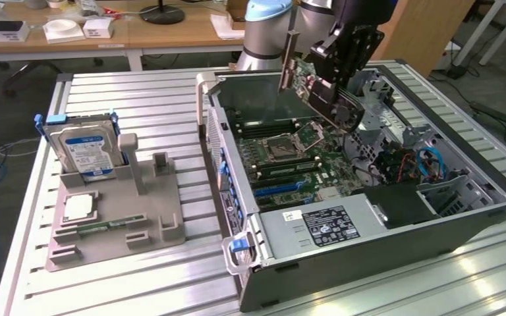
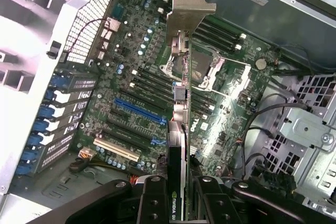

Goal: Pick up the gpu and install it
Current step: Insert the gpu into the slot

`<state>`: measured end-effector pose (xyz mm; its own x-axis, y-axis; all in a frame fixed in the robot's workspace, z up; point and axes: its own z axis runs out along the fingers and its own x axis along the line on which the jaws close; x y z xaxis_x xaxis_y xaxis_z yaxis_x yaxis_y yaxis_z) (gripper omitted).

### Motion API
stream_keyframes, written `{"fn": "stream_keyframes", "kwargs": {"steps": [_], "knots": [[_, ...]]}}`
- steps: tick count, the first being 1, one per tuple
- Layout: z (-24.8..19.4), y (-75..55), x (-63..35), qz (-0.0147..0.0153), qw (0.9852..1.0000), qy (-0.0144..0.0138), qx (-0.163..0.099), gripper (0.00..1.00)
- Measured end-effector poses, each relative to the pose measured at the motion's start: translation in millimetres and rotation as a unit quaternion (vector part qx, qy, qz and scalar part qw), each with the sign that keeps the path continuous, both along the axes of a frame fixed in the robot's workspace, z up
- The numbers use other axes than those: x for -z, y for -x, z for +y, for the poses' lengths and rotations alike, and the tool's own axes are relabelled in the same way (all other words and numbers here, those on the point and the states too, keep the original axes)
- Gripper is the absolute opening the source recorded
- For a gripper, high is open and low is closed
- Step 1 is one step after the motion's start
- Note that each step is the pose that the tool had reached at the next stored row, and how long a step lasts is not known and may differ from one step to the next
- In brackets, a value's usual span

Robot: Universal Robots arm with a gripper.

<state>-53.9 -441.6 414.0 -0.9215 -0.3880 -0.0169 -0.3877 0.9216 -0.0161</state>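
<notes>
The jaws are clenched on the gpu (image 2: 179,145), held edge-on between them. It hangs above the motherboard (image 2: 134,85).

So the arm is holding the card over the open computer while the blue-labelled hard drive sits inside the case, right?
Not quite. The hard drive stands upright in the grey holder outside the case, as the exterior view shows. The rest holds: the tool grips the card over the open case.
</notes>
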Motion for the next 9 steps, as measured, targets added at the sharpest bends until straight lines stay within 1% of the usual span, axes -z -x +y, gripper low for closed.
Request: {"fn": "stream_keyframes", "kwargs": {"steps": [9], "knots": [[-1.1, 0.0, 0.0, 0.0001, 0.9997, 0.0, -0.025, 0.26]]}}
